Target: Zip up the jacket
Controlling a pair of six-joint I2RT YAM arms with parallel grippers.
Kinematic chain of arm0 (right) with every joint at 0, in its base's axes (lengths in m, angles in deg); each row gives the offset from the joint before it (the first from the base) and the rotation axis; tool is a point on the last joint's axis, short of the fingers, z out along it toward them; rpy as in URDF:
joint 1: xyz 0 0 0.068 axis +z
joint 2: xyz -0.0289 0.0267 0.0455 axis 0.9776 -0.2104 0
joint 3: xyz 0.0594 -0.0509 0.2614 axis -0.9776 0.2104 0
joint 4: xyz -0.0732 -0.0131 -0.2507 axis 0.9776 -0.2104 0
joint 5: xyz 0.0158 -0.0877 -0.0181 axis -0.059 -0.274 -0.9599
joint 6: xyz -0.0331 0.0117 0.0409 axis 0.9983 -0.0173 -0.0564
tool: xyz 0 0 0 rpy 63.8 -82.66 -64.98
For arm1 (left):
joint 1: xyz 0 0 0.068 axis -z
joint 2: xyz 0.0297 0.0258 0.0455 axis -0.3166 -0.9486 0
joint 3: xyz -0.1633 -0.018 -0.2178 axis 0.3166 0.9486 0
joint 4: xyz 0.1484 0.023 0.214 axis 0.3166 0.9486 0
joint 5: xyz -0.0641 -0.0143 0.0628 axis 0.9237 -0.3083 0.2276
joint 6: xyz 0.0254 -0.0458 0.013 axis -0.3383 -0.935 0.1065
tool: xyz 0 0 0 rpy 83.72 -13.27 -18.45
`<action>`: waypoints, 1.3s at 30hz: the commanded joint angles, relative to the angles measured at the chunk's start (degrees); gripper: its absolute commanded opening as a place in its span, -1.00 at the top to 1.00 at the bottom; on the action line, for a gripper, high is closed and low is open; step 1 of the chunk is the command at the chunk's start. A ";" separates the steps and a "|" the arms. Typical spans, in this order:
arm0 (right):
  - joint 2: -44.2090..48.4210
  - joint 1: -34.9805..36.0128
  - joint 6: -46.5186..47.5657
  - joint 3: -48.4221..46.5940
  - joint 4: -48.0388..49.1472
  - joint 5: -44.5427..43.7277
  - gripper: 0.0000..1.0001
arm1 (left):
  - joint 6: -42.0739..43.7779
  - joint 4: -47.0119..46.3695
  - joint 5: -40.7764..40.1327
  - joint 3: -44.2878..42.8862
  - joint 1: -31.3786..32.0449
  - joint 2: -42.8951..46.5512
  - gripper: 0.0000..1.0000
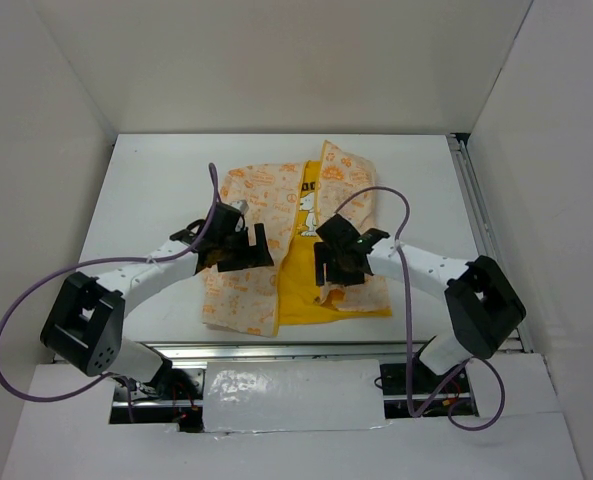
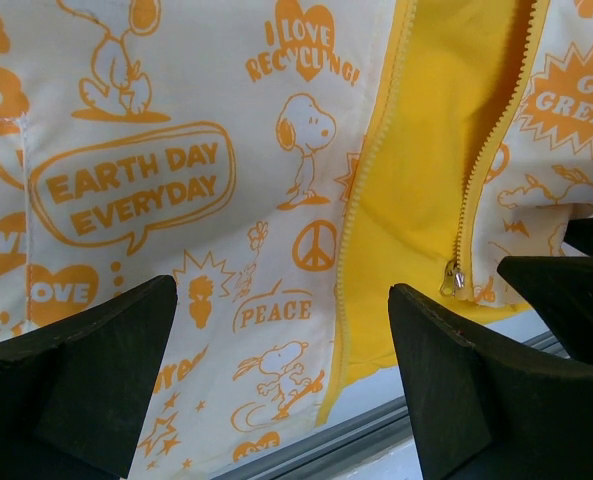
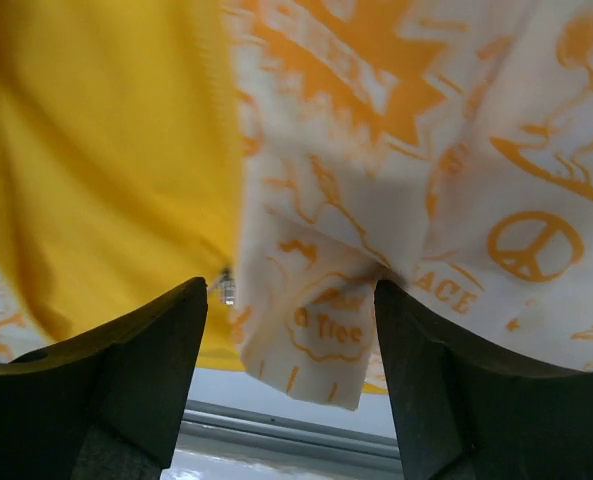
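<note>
The jacket [image 1: 251, 190] lies flat and unzipped on the white table, with yellow lining [image 1: 298, 285] showing between its two printed panels. My left gripper [image 1: 241, 262] hovers open above the left panel's lower part. In the left wrist view that gripper [image 2: 281, 290] straddles the left zipper strip [image 2: 361, 200]. The zipper slider [image 2: 454, 280] sits low on the other strip. My right gripper [image 1: 334, 275] is over the right panel's bottom corner. In the right wrist view it [image 3: 291, 285] stands open around a loose fold of printed fabric [image 3: 326, 330], with the slider [image 3: 226, 288] by its left finger.
A metal rail [image 2: 376, 430] runs along the table's near edge just below the jacket's hem. White walls enclose the table [image 1: 146, 200] on three sides. A shiny wrapped sheet [image 1: 291, 395] lies between the arm bases. Purple cables loop off both arms.
</note>
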 commanded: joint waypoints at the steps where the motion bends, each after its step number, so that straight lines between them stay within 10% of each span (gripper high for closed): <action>1: 1.44 -2.38 -1.75 3.86 1.59 3.17 -0.47 | -0.46 -0.87 -0.33 -0.63 -0.01 -0.56 -0.99; 12: 1.61 -4.15 -0.87 6.69 0.99 0.11 -0.32 | -0.11 -0.87 -0.33 -1.95 -0.45 -3.81 -0.99; 20: 8.29 5.70 0.27 -3.86 -6.23 -11.94 -0.63 | 0.15 -1.05 -0.33 -1.51 -0.45 -2.93 -0.98; 30: 1.45 4.56 1.15 -2.29 -4.74 -8.87 -0.29 | 0.33 -0.96 -0.51 -1.51 -0.45 -3.19 -0.99; 39: -3.04 1.13 0.97 2.81 -0.08 -3.50 -0.46 | 0.59 -1.31 -0.07 -1.24 -0.45 -2.67 -0.99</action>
